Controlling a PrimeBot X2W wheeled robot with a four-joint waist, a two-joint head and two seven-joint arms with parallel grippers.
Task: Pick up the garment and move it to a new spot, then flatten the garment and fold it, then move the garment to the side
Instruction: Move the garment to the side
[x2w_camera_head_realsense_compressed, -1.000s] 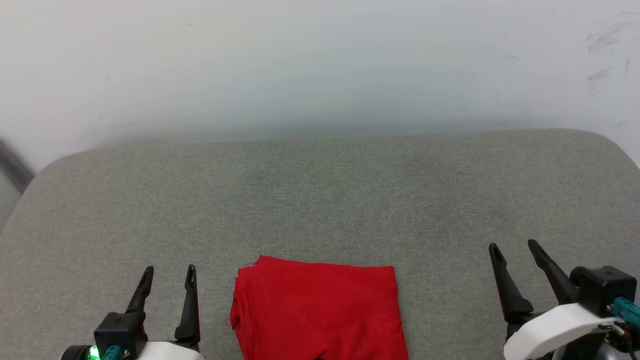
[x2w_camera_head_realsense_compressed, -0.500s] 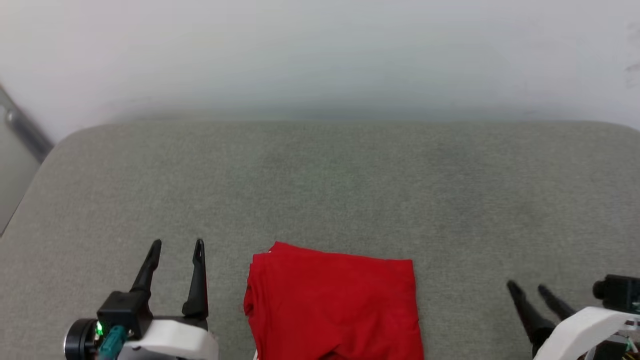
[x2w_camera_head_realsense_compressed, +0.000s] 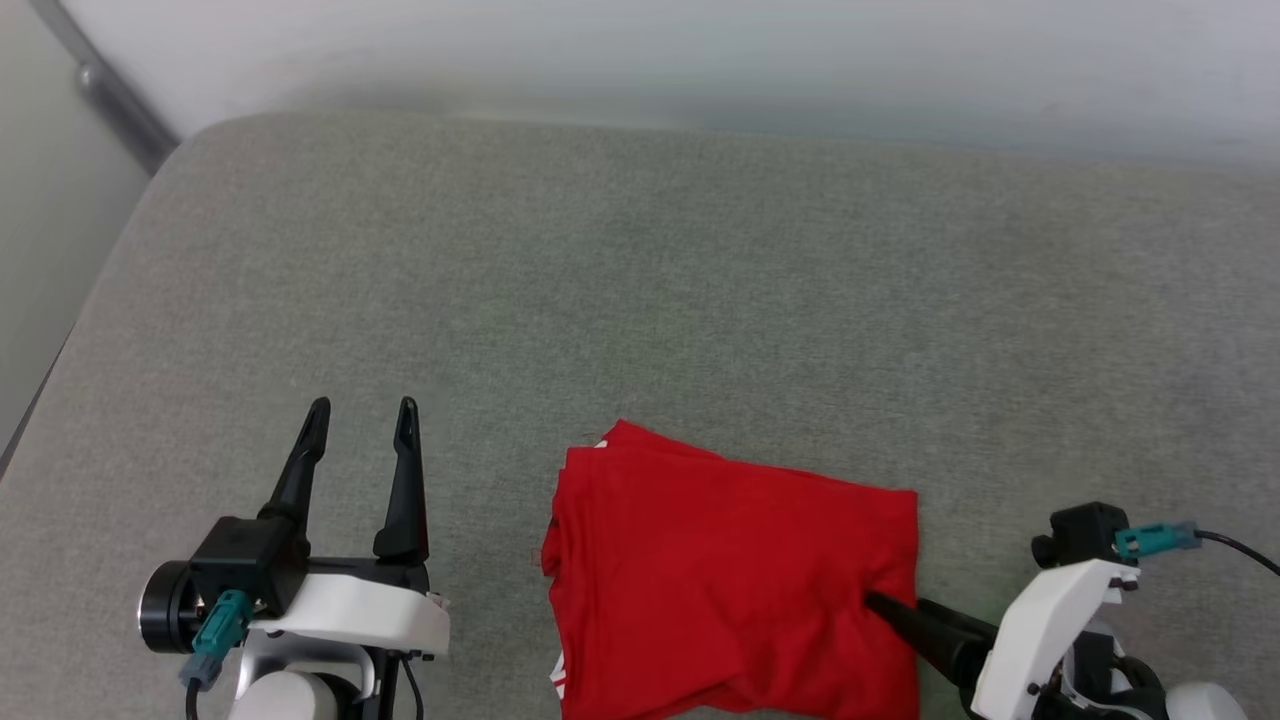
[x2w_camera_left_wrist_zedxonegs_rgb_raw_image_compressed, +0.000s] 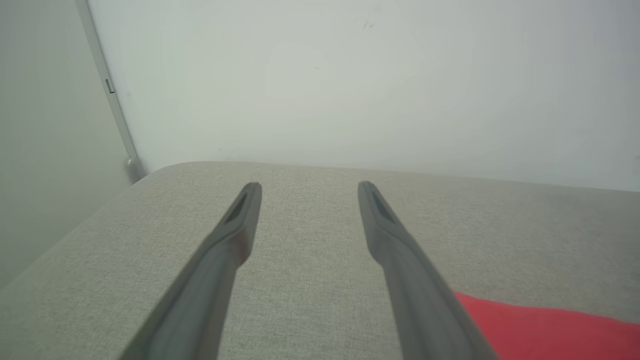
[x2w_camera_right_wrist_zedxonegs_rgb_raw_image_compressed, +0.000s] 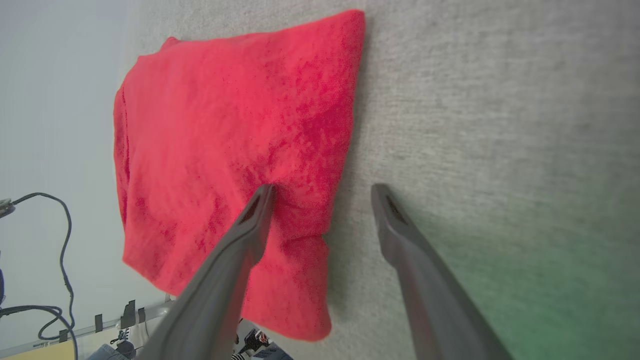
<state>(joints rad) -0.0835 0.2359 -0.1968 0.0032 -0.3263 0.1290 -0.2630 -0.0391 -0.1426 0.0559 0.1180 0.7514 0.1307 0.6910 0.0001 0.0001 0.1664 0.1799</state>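
The garment (x2w_camera_head_realsense_compressed: 730, 580) lies folded into a red rectangle on the grey cushion (x2w_camera_head_realsense_compressed: 700, 300), near its front edge. A sliver of white trim shows at its far left corner. My left gripper (x2w_camera_head_realsense_compressed: 360, 412) stands open to the left of it, apart from the cloth, fingers pointing away from me. In the left wrist view the left gripper (x2w_camera_left_wrist_zedxonegs_rgb_raw_image_compressed: 309, 186) has nothing between its fingers, and the garment (x2w_camera_left_wrist_zedxonegs_rgb_raw_image_compressed: 540, 330) shows at the lower right. My right gripper (x2w_camera_head_realsense_compressed: 895, 602) points left at the garment's right edge. The right gripper (x2w_camera_right_wrist_zedxonegs_rgb_raw_image_compressed: 324, 187) is open and straddles that edge: one fingertip (x2w_camera_right_wrist_zedxonegs_rgb_raw_image_compressed: 262, 200) is above the garment (x2w_camera_right_wrist_zedxonegs_rgb_raw_image_compressed: 225, 150), the other above bare cushion.
A white wall (x2w_camera_head_realsense_compressed: 700, 50) runs behind the cushion. A grey metal rail (x2w_camera_head_realsense_compressed: 110, 95) slants down at the far left corner. The cushion's left edge (x2w_camera_head_realsense_compressed: 60, 360) drops off beside my left arm. Cables hang past its front edge (x2w_camera_right_wrist_zedxonegs_rgb_raw_image_compressed: 60, 260).
The camera has tipped down and turned. My right gripper has swung in from the right, and one fingertip is now above the garment's right edge. The left gripper has shifted a little.
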